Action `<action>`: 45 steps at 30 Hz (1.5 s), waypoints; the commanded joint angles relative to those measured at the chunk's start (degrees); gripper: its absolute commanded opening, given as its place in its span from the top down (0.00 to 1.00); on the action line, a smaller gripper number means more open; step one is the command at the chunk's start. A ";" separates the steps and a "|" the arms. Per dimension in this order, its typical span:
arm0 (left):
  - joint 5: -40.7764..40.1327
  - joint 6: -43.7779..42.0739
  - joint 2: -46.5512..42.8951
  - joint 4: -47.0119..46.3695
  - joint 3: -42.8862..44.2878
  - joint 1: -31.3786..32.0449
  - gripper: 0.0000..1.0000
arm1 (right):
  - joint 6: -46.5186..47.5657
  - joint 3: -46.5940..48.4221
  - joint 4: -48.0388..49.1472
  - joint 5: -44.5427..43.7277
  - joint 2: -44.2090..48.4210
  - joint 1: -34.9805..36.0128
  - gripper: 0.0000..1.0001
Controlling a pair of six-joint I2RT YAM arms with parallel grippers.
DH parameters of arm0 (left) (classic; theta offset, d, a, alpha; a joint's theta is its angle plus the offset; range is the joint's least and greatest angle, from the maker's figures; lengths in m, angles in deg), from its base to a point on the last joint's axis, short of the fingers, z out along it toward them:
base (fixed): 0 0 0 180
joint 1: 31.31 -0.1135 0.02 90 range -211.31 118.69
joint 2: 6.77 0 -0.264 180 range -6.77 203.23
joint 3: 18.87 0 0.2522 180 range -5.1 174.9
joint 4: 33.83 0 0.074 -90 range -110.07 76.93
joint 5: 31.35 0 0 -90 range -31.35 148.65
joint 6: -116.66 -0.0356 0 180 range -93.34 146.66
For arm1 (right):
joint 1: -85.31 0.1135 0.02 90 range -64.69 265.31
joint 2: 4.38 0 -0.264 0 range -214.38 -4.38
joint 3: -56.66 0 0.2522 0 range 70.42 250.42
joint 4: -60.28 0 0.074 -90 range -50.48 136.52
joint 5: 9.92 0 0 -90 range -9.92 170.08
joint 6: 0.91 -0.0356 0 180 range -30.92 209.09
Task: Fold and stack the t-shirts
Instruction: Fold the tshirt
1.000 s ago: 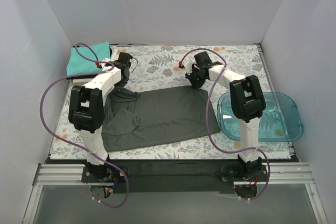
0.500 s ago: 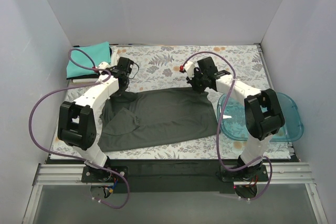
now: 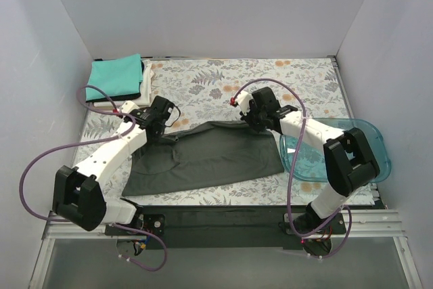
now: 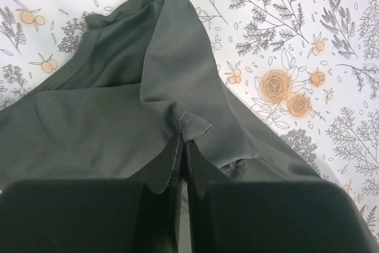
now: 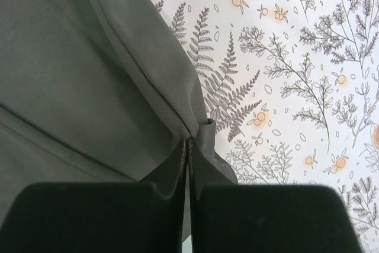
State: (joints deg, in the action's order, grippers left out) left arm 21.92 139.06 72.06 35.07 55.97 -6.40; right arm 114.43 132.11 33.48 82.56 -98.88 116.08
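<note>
Currently the left gripper (image 3: 161, 123) and the right gripper (image 3: 256, 120) are each closed on the upper edge of the dark grey shirt (image 3: 210, 157), which lies at centre frame on the floral table (image 3: 203, 86), with the teal shirt (image 3: 115, 78) folded at upper left of the frame.

Readable text, all 3 views: none.
dark grey t-shirt (image 3: 216, 157): plain fabric, no lettering or tag legible.
counter (image 3: 203, 82): printed flowers and ferns only, no words or numbers.
plastic tub (image 3: 382, 157): no label legible.
</note>
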 commanded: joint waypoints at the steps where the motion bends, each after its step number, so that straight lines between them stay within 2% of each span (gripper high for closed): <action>1: -0.81 6.95 -6.65 3.40 -3.85 1.11 1.00 | -1.52 -2.45 2.49 -4.41 5.02 1.14 0.99; 3: 0.34 9.66 -10.51 4.18 -7.44 3.20 1.00 | -1.70 -3.67 2.49 -5.81 7.47 1.23 0.99; 12: 0.61 12.23 -17.47 11.13 -9.14 3.66 1.00 | -0.65 -4.83 2.49 -6.09 9.33 1.23 0.99; 20: 5.87 9.33 -19.76 7.80 -12.91 3.83 1.00 | -0.12 -5.44 2.49 -5.82 9.33 1.32 0.99; 26: 11.57 9.85 -23.88 7.88 -20.90 4.54 1.00 | -1.52 -7.98 2.40 -6.69 10.38 2.02 0.96; 27: 12.38 9.94 -24.77 7.88 -22.04 4.54 1.00 | -2.48 -8.60 2.40 -7.13 10.74 2.19 0.86; 28: 13.25 9.94 -25.64 7.97 -23.97 4.54 0.99 | -3.19 -9.21 2.23 -7.57 11.17 2.46 0.85; 29: 14.83 10.03 -26.61 7.97 -24.69 4.54 0.93 | -3.98 -10.35 1.88 -8.97 11.70 3.24 0.84; 30: 15.89 9.95 -28.36 7.71 -25.30 4.89 0.76 | -4.68 -11.06 1.53 -9.77 12.84 3.60 0.73; 32: 18.96 8.72 -30.04 6.04 -25.66 5.06 0.60 | -6.88 -13.34 1.35 -12.32 15.12 4.74 0.59; 33: 19.24 8.54 -31.18 5.78 -25.49 4.98 0.51 | -7.41 -13.79 1.35 -12.59 16.00 4.92 0.47; 35: 17.93 8.01 -31.80 5.95 -24.00 5.06 0.40 | -8.20 -14.23 1.35 -11.89 18.37 5.53 0.34; 37: 16.70 7.66 -31.63 6.56 -22.50 5.06 0.29 | -8.55 -13.88 1.44 -10.58 20.31 5.80 0.26; 38: 16.17 7.57 -31.46 7.09 -21.10 5.06 0.29 | -8.99 -13.70 1.61 -7.52 21.19 5.97 0.18; 39: 14.86 7.22 -31.11 7.18 -20.57 5.06 0.27 | -9.26 -13.35 1.79 -5.66 22.59 5.89 0.02; 45: 12.83 5.20 -26.98 0.34 -19.51 4.98 0.17 | -16.88 -8.96 2.93 6.03 21.13 5.97 0.02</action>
State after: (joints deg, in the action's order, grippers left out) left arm 36.95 141.10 43.05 39.88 34.99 -1.55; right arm 103.57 119.28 33.81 81.12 -76.26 121.74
